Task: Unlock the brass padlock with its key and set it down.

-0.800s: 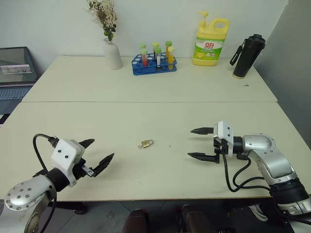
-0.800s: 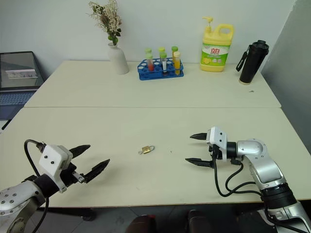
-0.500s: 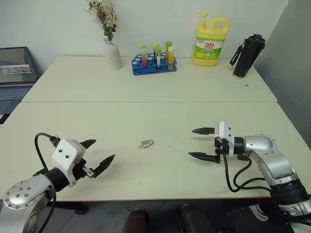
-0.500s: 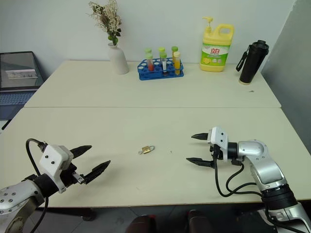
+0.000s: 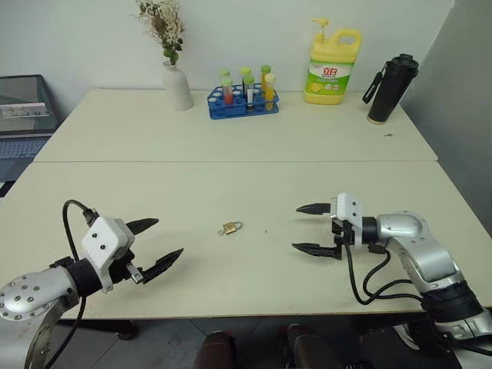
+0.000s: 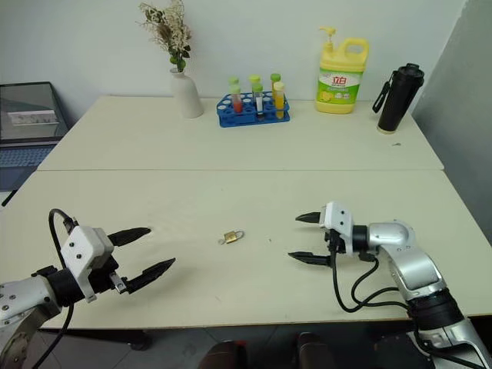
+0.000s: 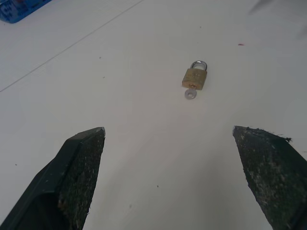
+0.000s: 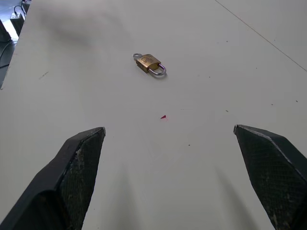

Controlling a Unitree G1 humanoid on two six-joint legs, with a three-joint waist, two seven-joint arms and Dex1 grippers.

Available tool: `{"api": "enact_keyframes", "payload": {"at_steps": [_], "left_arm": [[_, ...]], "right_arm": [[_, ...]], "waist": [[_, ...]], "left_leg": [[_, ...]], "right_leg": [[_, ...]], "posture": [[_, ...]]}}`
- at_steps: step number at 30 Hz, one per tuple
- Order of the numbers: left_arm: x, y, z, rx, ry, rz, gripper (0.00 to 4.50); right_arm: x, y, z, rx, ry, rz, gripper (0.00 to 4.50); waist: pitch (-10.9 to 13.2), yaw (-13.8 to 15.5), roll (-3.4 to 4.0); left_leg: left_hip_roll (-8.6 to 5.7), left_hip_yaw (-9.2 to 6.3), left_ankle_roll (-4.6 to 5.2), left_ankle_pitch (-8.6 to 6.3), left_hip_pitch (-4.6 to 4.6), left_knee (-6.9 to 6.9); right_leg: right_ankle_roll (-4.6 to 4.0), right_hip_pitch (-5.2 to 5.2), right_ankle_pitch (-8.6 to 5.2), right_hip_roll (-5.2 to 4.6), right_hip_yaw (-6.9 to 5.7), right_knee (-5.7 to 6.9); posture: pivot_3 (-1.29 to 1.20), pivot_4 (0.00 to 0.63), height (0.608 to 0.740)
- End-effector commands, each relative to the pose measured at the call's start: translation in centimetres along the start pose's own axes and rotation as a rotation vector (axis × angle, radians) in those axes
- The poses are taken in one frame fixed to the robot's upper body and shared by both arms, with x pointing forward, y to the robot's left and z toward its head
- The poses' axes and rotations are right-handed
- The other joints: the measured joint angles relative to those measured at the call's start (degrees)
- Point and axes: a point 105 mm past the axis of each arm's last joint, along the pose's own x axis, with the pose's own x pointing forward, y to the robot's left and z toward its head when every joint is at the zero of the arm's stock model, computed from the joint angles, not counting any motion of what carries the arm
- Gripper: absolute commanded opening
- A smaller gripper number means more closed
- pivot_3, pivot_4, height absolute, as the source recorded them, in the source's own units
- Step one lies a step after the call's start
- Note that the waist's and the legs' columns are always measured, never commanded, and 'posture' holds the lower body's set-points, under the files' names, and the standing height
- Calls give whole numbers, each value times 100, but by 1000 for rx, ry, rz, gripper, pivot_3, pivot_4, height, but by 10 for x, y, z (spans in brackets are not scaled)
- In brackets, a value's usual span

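- Table (image 5: 231, 146): pale, smooth and bare around the work; looks hard and a bit slick, so I judge a small metal thing would skate on it if nudged from one side.
- My right claw (image 5: 313, 228): wide open, holding nothing; hovering just above the table, aimed across toward the padlock, well apart from it.
- My left claw (image 5: 154, 244): likewise spread wide and empty; low over the near edge, pointed at the padlock from the other side, also well apart.
- Padlock (image 7: 194, 77): lying flat on the table between my two claws, nearer the middle; brass body, thin silver shackle (image 8: 158, 71) that looks shut; tiny, smaller than one of my fingers; I reckon it light, rigid, smooth-sided, not fragile; likely to slip or flip under a poor pinch.
- Key (image 7: 190, 93): small silver head sticking out of the body's base, opposite the shackle; seems already seated in the lock.
- Hold, as I judge it: one claw across the flat brass faces of the body; the other on the key head to turn; avoid the shackle, too thin and it must swing free.
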Motion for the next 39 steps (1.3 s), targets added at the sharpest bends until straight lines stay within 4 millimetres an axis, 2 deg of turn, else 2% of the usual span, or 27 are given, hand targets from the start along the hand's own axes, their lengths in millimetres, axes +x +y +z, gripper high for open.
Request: {"api": "enact_keyframes", "payload": {"at_steps": [1, 3, 7, 10, 13, 21, 26, 32, 35, 39], "left_arm": [[-4, 0, 9, 17, -5, -56, 4459], [-5, -1, 7, 23, 11, -66, 4459], [-7, -6, 4, 20, 36, -83, 4459], [-9, -10, 1, 29, 53, -90, 4459], [-10, -10, 1, 40, 60, -82, 4459], [-11, -10, -1, 43, 66, -72, 4459], [-10, -11, -1, 46, 63, -70, 4459], [-6, -11, -1, 49, 57, -80, 4459], [-5, -12, -2, 50, 53, -85, 4500], [-4, -13, -2, 50, 51, -88, 4500]], "right_arm": [[34, -1, 19, -101, -6, 103, 4500], [55, -4, 24, -121, 16, 149, 4500], [89, -10, 38, -143, 25, 194, 4500], [120, -1, 49, -137, 42, 289, 4500], [134, 5, 48, -153, 68, 330, 4500], [160, 7, 34, -166, 128, 336, 4500], [167, 0, 28, -158, 144, 291, 4500], [168, -11, 12, -131, 213, 244, 4500], [168, -16, 7, -94, 235, 214, 3897], [164, -18, -1, -100, 261, 212, 2467]], "waist": [[0, -21, -3], [9, -111, -3], [12, -107, 3], [13, -104, 3], [12, -73, 2], [13, -14, 4], [13, -18, 4], [13, -17, 4], [12, -18, 3], [12, -17, 3]], "left_leg": [[0, 0, 0, 0, 0, -1], [11, 9, 0, 0, 7, -2], [12, -1, 1, 1, 11, -4], [10, 1, 0, 0, 5, -5], [9, -4, 0, 0, 0, -6], [6, -1, -1, 0, 2, -5], [8, -2, -1, 0, 3, -6], [8, -3, -1, 0, 4, -6], [8, -3, -1, 0, 6, -6], [8, -3, 0, 0, 10, -5]], "right_leg": [[0, 0, 0, 0, 1, 0], [-11, -6, 7, 6, 3, 2], [-19, -4, 8, 12, -4, 10], [-43, -6, 21, 7, -2, 6], [-44, -7, 22, 4, -8, 4], [-46, -6, 22, -2, -9, 4], [-49, -7, 19, 0, -12, 6], [-50, -6, 20, -1, -12, 7], [-50, -3, 20, -1, -11, 7], [-50, -2, 20, -1, -11, 9]], "posture": [[0, 150, 740], [0, 150, 740], [0, 150, 740], [0, 150, 740], [0, 150, 740], [0, 150, 740], [0, 150, 740], [0, 150, 740], [0, 150, 740], [0, 150, 740]]}}
